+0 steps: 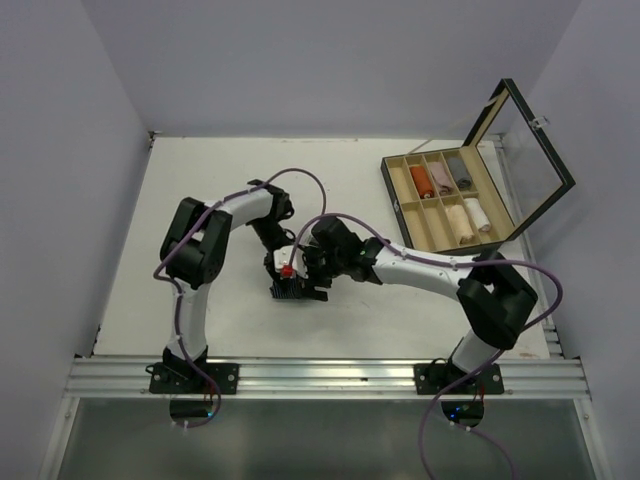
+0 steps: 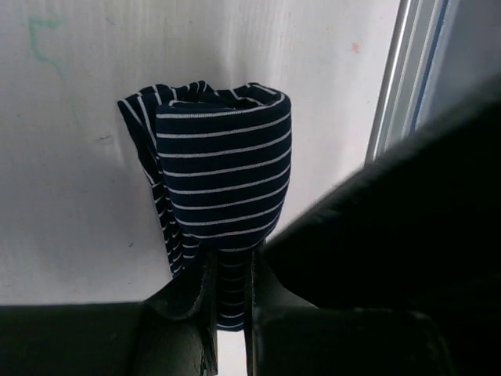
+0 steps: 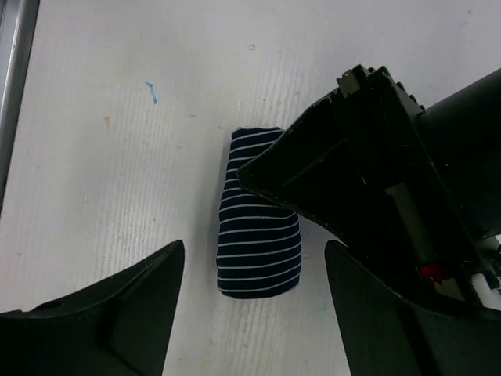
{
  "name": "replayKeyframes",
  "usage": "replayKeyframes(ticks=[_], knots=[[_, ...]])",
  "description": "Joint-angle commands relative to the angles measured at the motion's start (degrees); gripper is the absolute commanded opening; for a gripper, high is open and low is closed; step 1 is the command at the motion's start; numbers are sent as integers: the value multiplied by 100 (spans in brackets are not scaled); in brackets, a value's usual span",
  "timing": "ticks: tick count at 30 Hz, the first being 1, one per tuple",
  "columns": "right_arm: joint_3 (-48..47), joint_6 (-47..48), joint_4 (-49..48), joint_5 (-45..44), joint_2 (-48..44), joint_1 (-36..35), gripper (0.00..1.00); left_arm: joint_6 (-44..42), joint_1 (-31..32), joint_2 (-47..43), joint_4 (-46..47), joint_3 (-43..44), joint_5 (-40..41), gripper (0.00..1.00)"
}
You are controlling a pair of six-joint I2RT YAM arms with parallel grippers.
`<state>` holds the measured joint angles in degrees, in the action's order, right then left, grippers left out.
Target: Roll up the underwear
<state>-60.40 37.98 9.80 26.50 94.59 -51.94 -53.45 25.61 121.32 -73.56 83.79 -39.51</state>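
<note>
Pinching one end of the navy striped underwear [image 2: 223,164], a compact roll lying on the white table [image 1: 200,180] between the two arms, the left gripper [image 2: 232,274] has its jaws pressed together on the cloth, while the right gripper [image 3: 254,258] hovers above it, fingers spread wide and empty. A careless release could let the springy cloth unroll, and a snagged fold could drag the roll askew.

The left arm [image 1: 195,250] is bending at the elbow and angling in toward the middle, with the left gripper [image 2: 232,270] pinching the striped underwear [image 2: 223,164] between nearly closed jaws. The right arm [image 1: 430,268] is stretching leftward beside it, and the right gripper [image 3: 254,254] is hanging just above with its fingers spread wide.
</note>
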Motion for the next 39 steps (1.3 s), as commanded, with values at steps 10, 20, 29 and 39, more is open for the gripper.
replayKeyframes(ticks=[10, 20, 29, 39], knots=[[248, 228, -856, 145, 455, -18, 77, -166, 59, 771, 852, -284, 690, 7], [257, 289, -1156, 250, 921, -228, 75, -139, 50, 920, 782, -144, 514, 8], [442, 570, -1253, 22, 1264, -264, 51, -87, -21, 955, 764, -29, 286, 13], [336, 597, -498, -181, 1256, -264, 0, 80, -458, 420, 563, 462, 329, 26]])
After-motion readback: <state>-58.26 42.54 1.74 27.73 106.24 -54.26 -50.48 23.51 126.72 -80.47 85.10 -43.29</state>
